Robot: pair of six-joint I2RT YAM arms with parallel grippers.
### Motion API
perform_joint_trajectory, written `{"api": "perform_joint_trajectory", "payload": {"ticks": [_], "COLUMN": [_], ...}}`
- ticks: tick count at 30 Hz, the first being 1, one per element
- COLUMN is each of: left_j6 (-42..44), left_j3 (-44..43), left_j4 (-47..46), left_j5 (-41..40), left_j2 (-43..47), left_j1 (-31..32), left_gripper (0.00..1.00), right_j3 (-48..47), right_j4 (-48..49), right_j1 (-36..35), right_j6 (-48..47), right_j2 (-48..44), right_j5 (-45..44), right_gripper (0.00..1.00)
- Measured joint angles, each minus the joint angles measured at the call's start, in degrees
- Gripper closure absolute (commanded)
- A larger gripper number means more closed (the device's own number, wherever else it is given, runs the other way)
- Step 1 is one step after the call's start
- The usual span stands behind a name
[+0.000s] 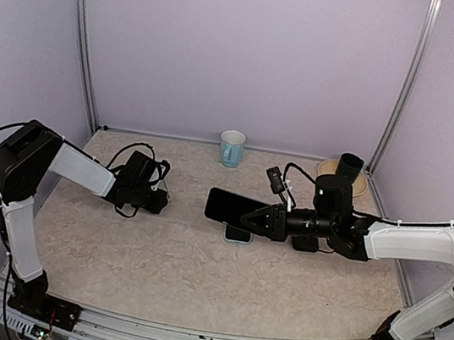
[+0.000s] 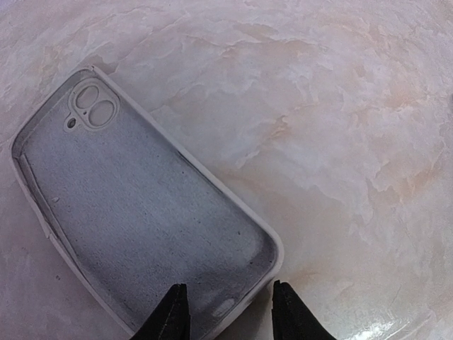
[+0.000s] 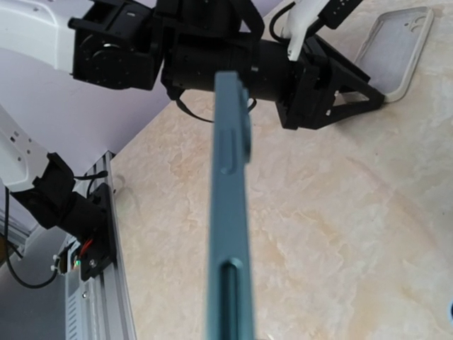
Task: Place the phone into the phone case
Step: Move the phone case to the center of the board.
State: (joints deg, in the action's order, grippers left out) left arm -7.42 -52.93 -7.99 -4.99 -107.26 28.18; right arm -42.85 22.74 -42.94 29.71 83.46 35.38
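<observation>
The pale grey phone case (image 2: 141, 212) lies face up on the marbled tabletop, camera cut-out at its far end. My left gripper (image 2: 230, 301) straddles its near corner: one fingertip over the inside, the other outside the rim, neither touching, so it is open. The overhead view has the left gripper (image 1: 152, 199) covering most of the case. My right gripper (image 1: 247, 217) is shut on the dark-screened phone (image 1: 226, 207), held above the table's middle. From the right wrist the teal phone (image 3: 230, 212) shows edge-on, its fingers hidden, and the case (image 3: 396, 49) lies beyond.
A light blue mug (image 1: 231, 148) stands at the back wall. A tan bowl (image 1: 362, 183) with a black cylinder (image 1: 349, 165) sits back right. A small blue-rimmed object (image 1: 238, 234) lies under the held phone, a black item (image 1: 306, 243) beside it.
</observation>
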Motion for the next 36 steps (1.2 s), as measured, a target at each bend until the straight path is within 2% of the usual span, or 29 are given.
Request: {"api": "perform_joint_trajectory", "payload": {"ticks": [3,16,24,30,36], "left_j6": [0.0,0.1,-0.2,-3.1,-7.8], "left_j3": [-0.1,-0.6,-0.6,-0.6,-0.6], "left_j4": [0.1,0.5,0.8,1.2,3.5], "left_j5": [0.0,-0.3,-1.2,-1.6,-3.9], "left_j2": [-0.2,-0.5,-0.5,-0.1,1.7], "left_j1": [0.0,1.0,2.7,3.4,7.0], "left_gripper": [0.63,0.82,0.89,0.97,1.0], "right_j3": [0.3,0.5,0.5,0.5,0.5], "right_j4": [0.0,0.1,0.1,0.1,-0.3], "right_j1": [0.0,0.0,0.0,0.0,0.0], "right_j6": [0.0,0.0,-0.1,-0.1,-0.6], "right_j2": [0.0,0.0,0.0,0.0,-0.7], "right_j5": [0.0,-0.1,-0.3,-0.3,-1.1], "right_gripper": [1.0,1.0,1.0,1.0,1.0]}}
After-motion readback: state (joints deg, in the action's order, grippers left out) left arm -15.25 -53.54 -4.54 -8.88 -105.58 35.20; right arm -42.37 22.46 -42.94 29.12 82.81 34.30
